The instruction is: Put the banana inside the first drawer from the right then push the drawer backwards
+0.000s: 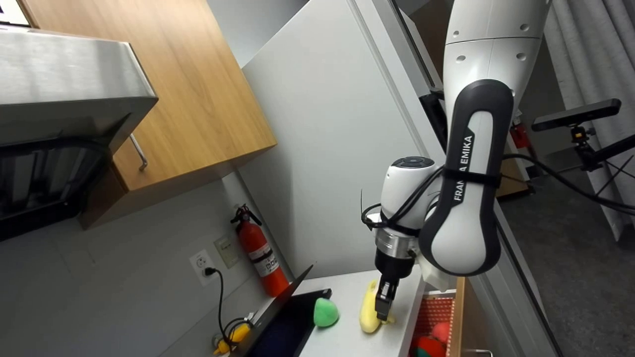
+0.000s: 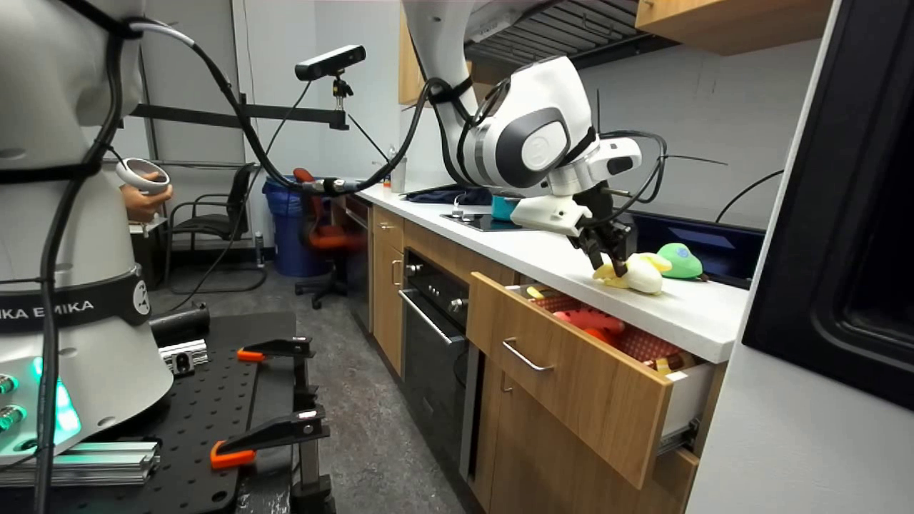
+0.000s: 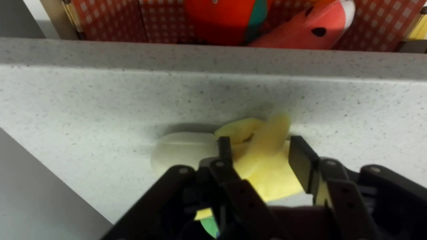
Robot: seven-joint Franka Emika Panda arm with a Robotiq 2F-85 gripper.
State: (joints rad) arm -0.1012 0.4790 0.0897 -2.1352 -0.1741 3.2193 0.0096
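The banana (image 1: 368, 310) is yellow with a pale rounded end and loose peel flaps. It lies on the white counter near its front edge, and also shows in an exterior view (image 2: 645, 277). In the wrist view the banana (image 3: 267, 178) lies between the two black fingers. My gripper (image 3: 260, 146) points down with its fingers apart, one on each side of the peel; it also shows in both exterior views (image 1: 384, 310) (image 2: 607, 263). I cannot tell whether a finger touches it. The drawer (image 2: 571, 375) is pulled out below the counter edge, with a red checked lining (image 3: 113, 20).
The drawer holds a red-orange item (image 3: 220, 20) and a pink-red one (image 3: 310, 28). A green ball (image 1: 325, 312) sits behind the banana, beside a dark open laptop-like object (image 1: 283, 327). The counter edge (image 3: 213, 61) lies between banana and drawer. A tall white panel (image 1: 327, 148) stands alongside.
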